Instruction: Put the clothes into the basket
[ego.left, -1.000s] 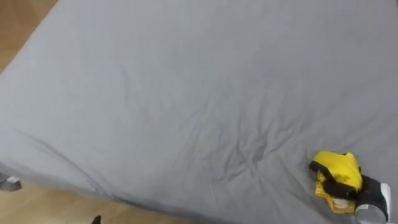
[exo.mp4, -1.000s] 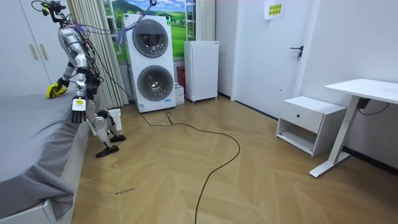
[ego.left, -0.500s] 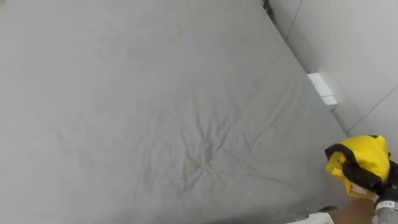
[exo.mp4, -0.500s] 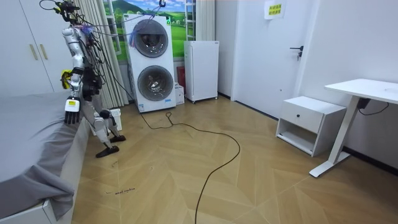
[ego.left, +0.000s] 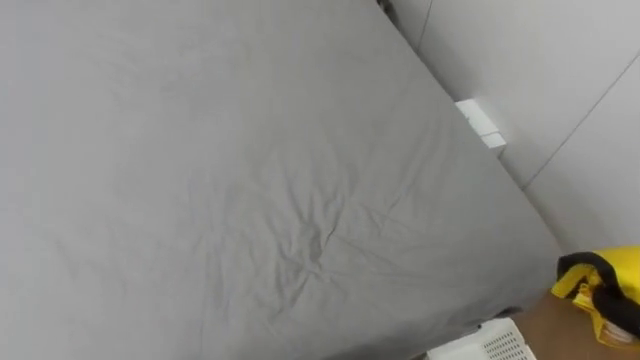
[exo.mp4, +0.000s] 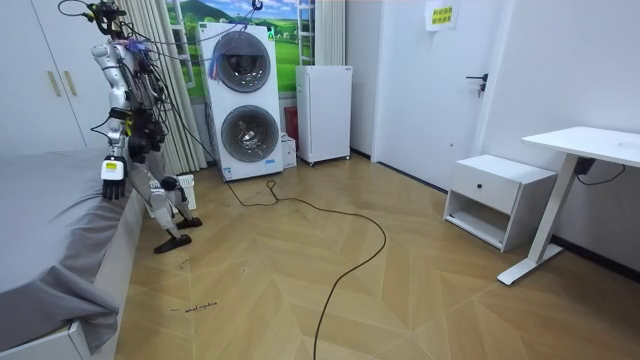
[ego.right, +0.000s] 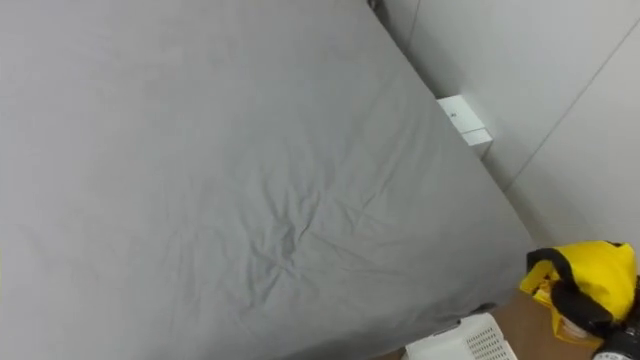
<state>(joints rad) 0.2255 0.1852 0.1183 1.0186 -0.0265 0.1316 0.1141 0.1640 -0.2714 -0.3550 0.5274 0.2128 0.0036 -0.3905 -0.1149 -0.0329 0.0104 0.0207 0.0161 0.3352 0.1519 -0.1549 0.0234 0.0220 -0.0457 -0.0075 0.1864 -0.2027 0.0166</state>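
Observation:
A bunched yellow garment (ego.right: 588, 280) with dark trim hangs at the lower right, past the corner of the grey bed (ego.right: 230, 170) and over the wooden floor. My right hand (ego.right: 583, 308) is shut on it, dark fingers curled round the cloth (ego.left: 606, 292). A corner of a white slatted basket (ego.right: 462, 343) shows at the bottom edge beside the bed, left of the garment and lower. In the room view I stand at the bed's end, and my left hand (exo.mp4: 112, 176) hangs at my side with straight fingers.
A white wall with a small white box (ego.right: 463, 122) on it runs along the bed's far side. Behind me stand stacked washing machines (exo.mp4: 240, 100) and a curtain (exo.mp4: 160, 90). A dark cable crosses the wooden floor (exo.mp4: 350, 270).
The view has swung to the right along the bed. My right hand has carried the yellow garment off the sheet and past the bed's corner, and the basket's corner has come into sight.

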